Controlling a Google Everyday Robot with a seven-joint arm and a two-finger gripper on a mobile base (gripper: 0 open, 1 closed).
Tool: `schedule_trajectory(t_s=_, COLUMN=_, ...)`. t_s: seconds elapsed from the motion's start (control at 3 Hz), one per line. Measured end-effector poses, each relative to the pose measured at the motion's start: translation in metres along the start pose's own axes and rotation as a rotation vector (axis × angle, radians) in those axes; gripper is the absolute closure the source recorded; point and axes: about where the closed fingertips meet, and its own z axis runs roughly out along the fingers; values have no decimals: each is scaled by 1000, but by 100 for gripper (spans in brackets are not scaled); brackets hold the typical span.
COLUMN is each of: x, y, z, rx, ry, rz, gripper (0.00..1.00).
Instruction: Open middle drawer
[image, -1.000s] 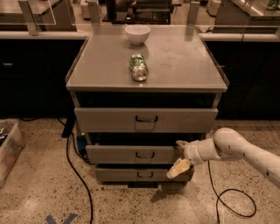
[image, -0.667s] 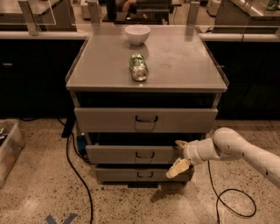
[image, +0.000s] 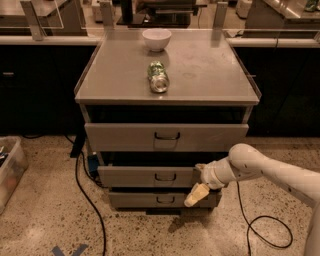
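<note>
Looks down on a grey metal cabinet with a white bowl at the back of its top and a green can lying on its side just in front of the bowl. Shows three fronts below: the wide top drawer, the middle drawer with a small dark handle at centre and a dark gap above, and the thin bottom drawer. Finds a white arm reaching in from the right, its gripper low at the middle drawer's right end, well right of the handle.
</note>
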Motion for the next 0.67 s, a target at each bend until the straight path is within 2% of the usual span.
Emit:
schedule_trajectory(t_s=0.33, x=0, y=0, z=0, rx=0, ry=0, rz=0, gripper=0)
schedule_trajectory(t_s=0.67, x=0, y=-18, z=13, rx=71, ry=26, rz=22, gripper=0)
